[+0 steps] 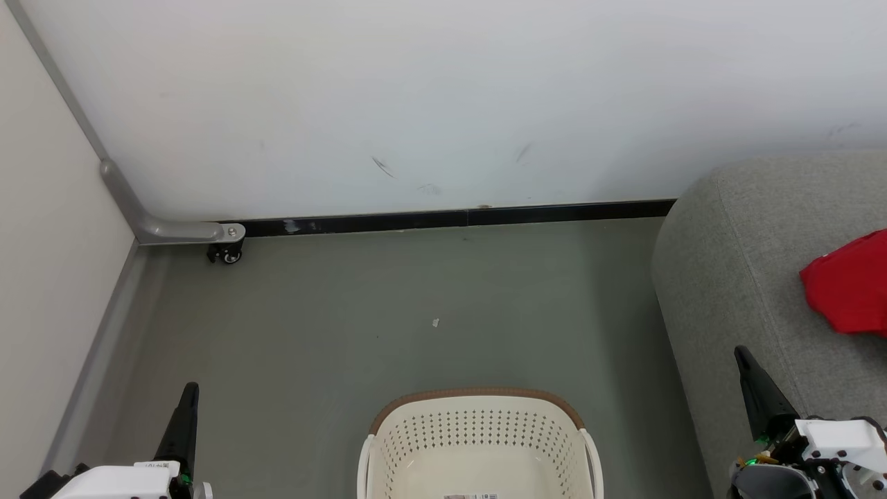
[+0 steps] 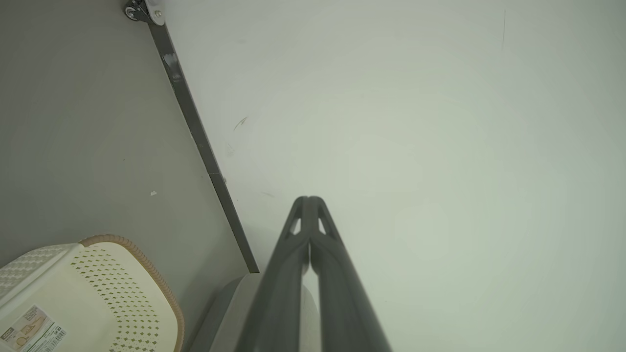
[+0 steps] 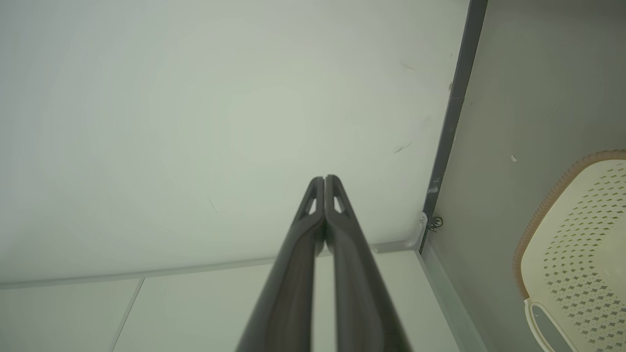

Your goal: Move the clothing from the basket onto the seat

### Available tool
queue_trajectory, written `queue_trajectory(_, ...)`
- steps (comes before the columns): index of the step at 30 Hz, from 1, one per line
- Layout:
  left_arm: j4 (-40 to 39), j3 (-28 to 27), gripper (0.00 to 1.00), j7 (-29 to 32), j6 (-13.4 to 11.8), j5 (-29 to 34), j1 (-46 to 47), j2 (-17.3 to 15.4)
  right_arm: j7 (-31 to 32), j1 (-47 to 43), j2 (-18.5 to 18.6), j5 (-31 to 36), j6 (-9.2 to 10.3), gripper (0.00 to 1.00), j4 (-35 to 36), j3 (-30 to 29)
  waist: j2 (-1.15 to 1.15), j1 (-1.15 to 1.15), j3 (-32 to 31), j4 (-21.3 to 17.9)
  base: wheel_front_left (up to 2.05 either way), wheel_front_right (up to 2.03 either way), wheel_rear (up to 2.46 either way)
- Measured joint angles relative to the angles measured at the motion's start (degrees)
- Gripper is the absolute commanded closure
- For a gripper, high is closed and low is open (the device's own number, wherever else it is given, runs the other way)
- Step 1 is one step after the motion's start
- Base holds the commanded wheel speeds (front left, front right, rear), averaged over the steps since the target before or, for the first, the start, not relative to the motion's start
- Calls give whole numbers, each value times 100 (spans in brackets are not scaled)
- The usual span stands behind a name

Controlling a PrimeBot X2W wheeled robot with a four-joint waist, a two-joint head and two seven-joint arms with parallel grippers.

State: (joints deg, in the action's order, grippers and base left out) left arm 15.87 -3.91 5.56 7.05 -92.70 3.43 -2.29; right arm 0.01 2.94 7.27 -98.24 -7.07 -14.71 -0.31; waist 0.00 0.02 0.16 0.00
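Zero gap at the left gripper (image 1: 188, 392) or the right gripper (image 1: 743, 355), both squeezed tight with nothing pinched, then the basket (image 1: 478, 394) sitting on the floor (image 1: 416, 291) between them, and way over right a bit of red clothing (image 1: 849, 284) lying on the seat (image 1: 727, 277), well apart from the basket.

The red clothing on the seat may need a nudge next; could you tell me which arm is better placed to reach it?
Right, probably. The right claw, shut, sits beside the seat and near the clothing; the left claw, also shut, is on the far side of the basket.
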Motion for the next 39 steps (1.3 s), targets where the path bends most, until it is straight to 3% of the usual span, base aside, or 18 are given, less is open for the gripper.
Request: queue_trajectory(39, 4, -10, 100, 1, 0, 1, 2, 1, 49, 1, -23, 7, 0, 100, -11, -44, 0, -1, 0, 0, 0, 0, 0)
